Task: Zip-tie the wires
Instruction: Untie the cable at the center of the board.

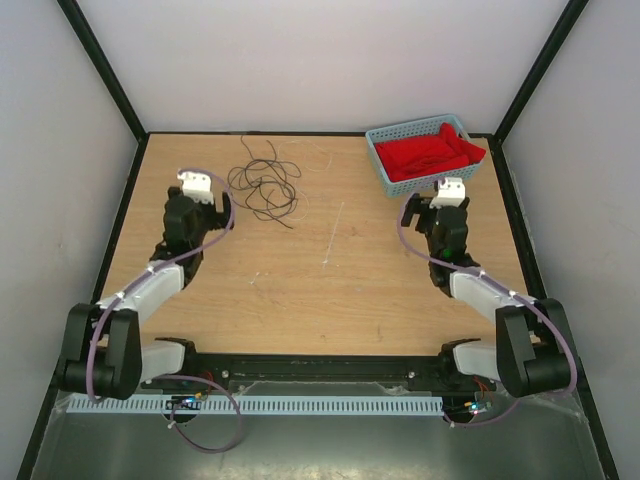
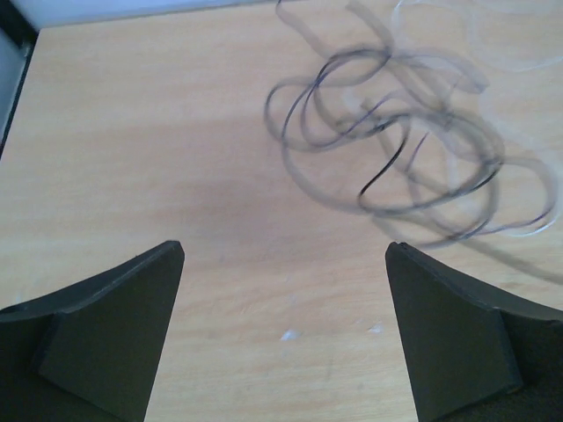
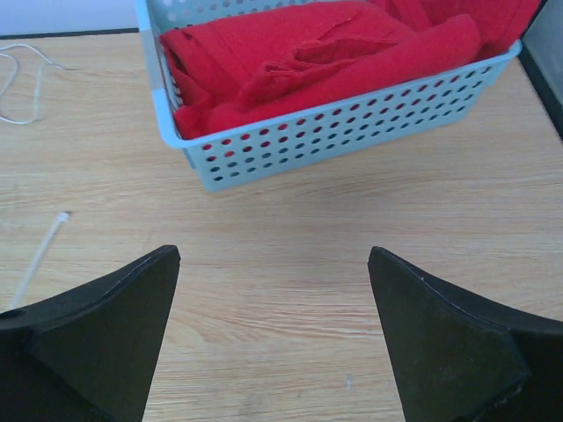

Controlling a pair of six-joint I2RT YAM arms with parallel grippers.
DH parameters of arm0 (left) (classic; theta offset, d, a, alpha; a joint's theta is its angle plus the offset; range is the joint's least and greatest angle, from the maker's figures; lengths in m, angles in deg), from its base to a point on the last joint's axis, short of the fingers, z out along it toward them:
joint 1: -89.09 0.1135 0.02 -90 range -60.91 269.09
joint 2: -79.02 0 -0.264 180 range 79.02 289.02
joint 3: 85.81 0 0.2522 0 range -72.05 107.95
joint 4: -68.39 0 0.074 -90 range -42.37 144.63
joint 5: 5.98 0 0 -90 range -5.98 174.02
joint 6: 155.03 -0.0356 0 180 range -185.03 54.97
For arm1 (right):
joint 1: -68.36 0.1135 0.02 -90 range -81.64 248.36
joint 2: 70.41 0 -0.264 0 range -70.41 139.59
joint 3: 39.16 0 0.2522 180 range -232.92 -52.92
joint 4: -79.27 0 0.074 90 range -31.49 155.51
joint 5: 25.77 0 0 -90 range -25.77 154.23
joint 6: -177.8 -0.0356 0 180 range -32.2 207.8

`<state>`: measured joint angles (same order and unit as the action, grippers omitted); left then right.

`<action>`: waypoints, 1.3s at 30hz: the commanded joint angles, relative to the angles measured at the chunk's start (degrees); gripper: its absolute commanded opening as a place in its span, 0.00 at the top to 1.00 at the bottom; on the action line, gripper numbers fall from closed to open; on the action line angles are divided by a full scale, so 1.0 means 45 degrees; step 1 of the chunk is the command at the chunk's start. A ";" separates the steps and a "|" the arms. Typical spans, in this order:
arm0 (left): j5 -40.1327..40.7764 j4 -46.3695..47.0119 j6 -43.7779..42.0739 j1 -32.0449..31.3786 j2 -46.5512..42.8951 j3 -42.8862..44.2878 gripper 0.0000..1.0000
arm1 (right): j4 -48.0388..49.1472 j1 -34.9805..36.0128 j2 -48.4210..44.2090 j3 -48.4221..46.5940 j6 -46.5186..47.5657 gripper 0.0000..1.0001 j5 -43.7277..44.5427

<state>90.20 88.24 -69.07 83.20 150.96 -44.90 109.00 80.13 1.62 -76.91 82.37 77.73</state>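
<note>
The wires [image 1: 263, 186] lie in a loose dark tangle on the wooden table at the back left. In the left wrist view the wires [image 2: 396, 145] show blurred, ahead and to the right of my fingers. The zip tie [image 1: 332, 233] is a pale thin strip lying near the table's middle; the right wrist view catches the zip tie [image 3: 41, 252] at its left edge. My left gripper [image 1: 197, 180] [image 2: 286, 248] is open over bare wood, just left of the tangle. My right gripper [image 1: 452, 187] [image 3: 274, 252] is open too, holding nothing, just in front of the basket.
A light blue perforated basket [image 1: 378, 160] [image 3: 334, 132] holding a red cloth [image 1: 430, 152] [image 3: 325, 53] stands at the back right corner. Black frame rails and white walls border the table. A thin pale strand [image 3: 16, 83] lies left of the basket.
</note>
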 commanded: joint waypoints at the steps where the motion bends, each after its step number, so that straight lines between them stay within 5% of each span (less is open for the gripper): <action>1: -0.1830 -0.3865 0.1167 -0.0170 -0.0286 0.2805 0.01 | -0.4338 0.0070 -0.0038 -0.1766 -0.1829 0.01 -0.1155; 7: -0.3635 -0.8477 0.1484 -0.0174 0.2780 0.8083 0.03 | -0.6805 0.0087 0.0476 -0.3261 -0.2544 0.01 -0.3327; 14: -0.5717 -1.1063 0.0814 -0.0175 0.5882 1.1420 0.24 | -0.7614 0.0099 -0.0174 -0.3362 -0.2429 0.01 -0.3926; 20: -0.6712 -1.1816 0.0468 -0.0165 0.7279 1.2365 0.45 | -0.7892 0.0099 -0.0554 -0.3360 -0.2443 0.01 -0.3988; 34: -0.5565 -1.1788 -0.0223 -0.0418 0.9700 1.3630 0.58 | -0.7885 0.0099 -0.0587 -0.3458 -0.2743 0.01 -0.4347; 39: -0.5491 -1.1804 -0.0406 -0.0525 0.9975 1.3930 0.89 | -0.7960 0.0099 -0.0631 -0.3531 -0.2663 0.01 -0.4305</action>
<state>64.99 35.76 -69.31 81.38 195.94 15.56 74.29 80.39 0.07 -90.75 70.83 58.80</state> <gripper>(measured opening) 0.219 0.993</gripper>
